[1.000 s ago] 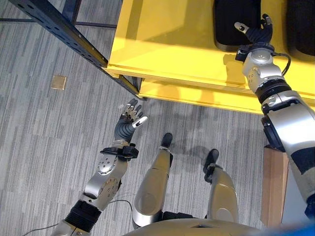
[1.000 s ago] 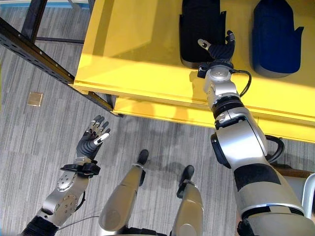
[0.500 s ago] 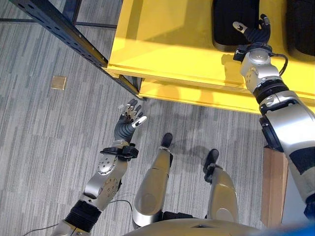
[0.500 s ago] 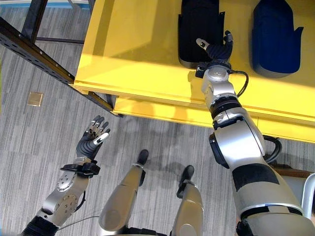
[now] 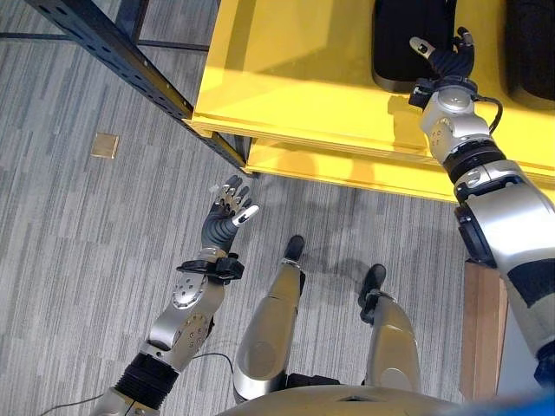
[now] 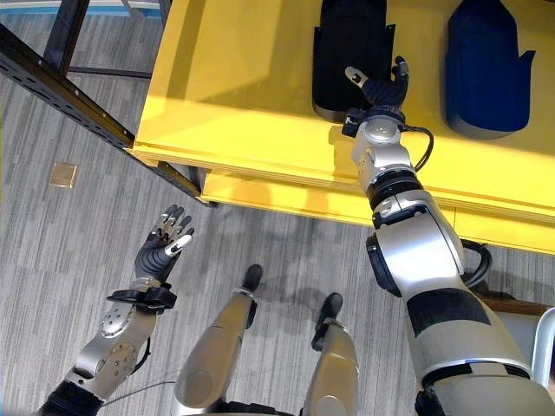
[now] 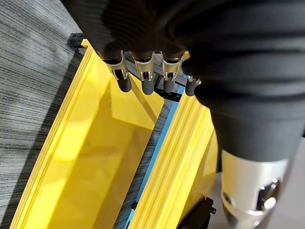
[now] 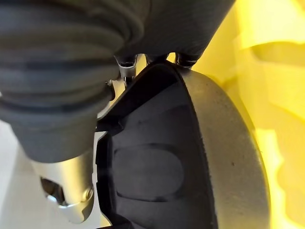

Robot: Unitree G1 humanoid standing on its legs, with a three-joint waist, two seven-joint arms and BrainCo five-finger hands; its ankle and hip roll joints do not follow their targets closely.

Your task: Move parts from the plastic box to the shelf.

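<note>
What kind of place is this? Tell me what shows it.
Probably a workshop or warehouse-style storage area. A yellow shelf with stacked levels holds a black part and a dark blue part, a dark perforated metal rack beam stands beside it, and the floor is grey striped carpet.

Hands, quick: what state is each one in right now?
Left hand: open, empty, over the floor.
Right hand: open, fingers spread at the right side of the black part on the yellow shelf.
</note>
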